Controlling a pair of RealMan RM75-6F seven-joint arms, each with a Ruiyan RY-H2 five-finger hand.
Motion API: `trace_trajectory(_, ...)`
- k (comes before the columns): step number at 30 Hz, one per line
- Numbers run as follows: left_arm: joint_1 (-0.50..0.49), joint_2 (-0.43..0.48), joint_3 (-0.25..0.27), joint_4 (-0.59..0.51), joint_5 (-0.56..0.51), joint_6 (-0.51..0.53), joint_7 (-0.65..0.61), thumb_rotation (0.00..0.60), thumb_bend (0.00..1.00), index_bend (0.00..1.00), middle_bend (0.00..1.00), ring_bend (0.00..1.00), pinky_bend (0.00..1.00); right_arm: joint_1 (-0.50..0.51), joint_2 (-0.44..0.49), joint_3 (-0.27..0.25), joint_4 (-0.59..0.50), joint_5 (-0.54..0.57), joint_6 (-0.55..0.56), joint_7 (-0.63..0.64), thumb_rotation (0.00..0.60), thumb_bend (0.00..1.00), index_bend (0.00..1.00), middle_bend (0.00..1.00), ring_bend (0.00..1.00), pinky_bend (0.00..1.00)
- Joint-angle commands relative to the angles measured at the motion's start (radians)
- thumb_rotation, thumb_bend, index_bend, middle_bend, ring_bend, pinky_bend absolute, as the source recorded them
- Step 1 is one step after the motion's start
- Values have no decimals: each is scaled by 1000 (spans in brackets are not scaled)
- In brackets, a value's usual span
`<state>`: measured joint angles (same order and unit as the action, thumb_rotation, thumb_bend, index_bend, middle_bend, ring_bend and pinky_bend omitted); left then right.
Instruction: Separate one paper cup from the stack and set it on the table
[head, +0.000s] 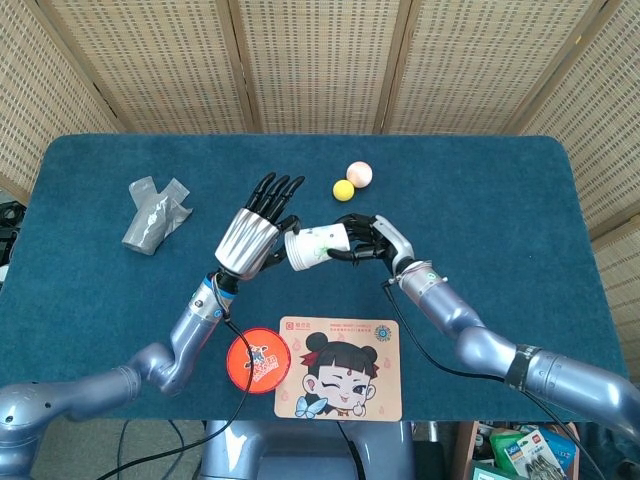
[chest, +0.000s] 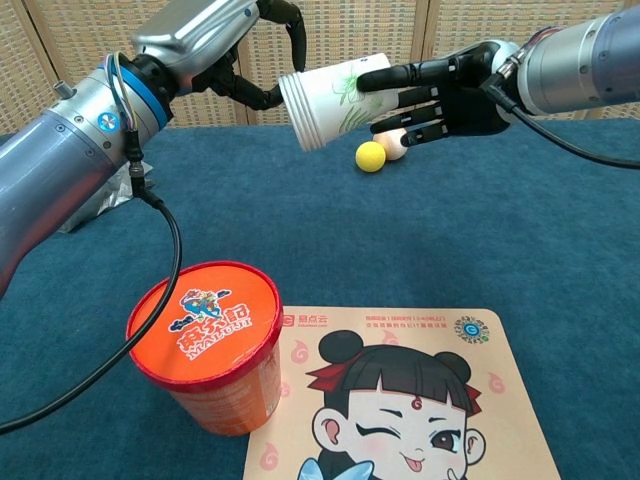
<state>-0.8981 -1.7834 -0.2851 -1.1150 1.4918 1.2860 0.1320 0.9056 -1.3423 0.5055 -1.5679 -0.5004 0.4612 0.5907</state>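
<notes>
**Cup stack held in mid-air between both hands**

Stack of white paper cups with a green leaf print (head: 318, 246) (chest: 335, 101) lies on its side above the blue felt-covered table (head: 480, 210) (chest: 520, 240), clear of the surface. Rims point toward the robot's left, base toward its right.

Right hand (head: 372, 240) (chest: 440, 95) holds the stack from the base end: black fingers (chest: 415, 72) run along the top and side of the cup wall, others curl underneath. Firm hold as far as the chest view shows.

Left hand (head: 255, 225) (chest: 235, 45) sits at the rim end. Chest view shows its dark fingers (chest: 285, 25) arched over and down to the stacked rims, thumb reaching in from below. Contact with the rim looks likely, but whether it actually pinches a cup cannot be told. Head view shows the remaining fingers extended and spread, pointing away from the robot.

On the table: small yellow ball (head: 343, 189) (chest: 370, 156) touching a pale pink ball (head: 359, 173) (chest: 396, 146), both beyond the cups. Crumpled grey plastic bag (head: 153, 214) well off to the robot's left. Near the front edge, an orange-lidded round tub (head: 257, 364) (chest: 208, 340) stands just beside a cartoon-printed beige mat showing a winking girl (head: 338, 368) (chest: 400, 395).
</notes>
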Motion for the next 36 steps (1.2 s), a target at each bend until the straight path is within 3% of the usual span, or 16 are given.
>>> trace_trajectory(1,1,0,-2,0,-4,2,-2,600,575,690,0,0,0,-2,3,1,-1,-1,0,1,600,547,581,588,471,707)
trace_trajectory(15,71,60,33,30,-5,47,-74,600,575,698,0,0,0,-44,53,29,10,-15,-13,31,600,547,585,592,473,707)
trace_trajectory(24,120,120,59,67,-4,61,-135,600,576,698,0,0,0,-73,86,15,36,-47,-11,19,600,548,585,592,473,707)
trace_trajectory(32,137,253,123,-14,-46,-124,-118,600,576,698,0,0,0,-86,77,-82,81,-174,94,-123,600,547,585,592,473,707)
trace_trajectory(36,144,274,140,-30,-98,-212,-80,600,576,698,0,0,0,-101,63,-122,110,-238,135,-175,600,547,585,592,473,707)
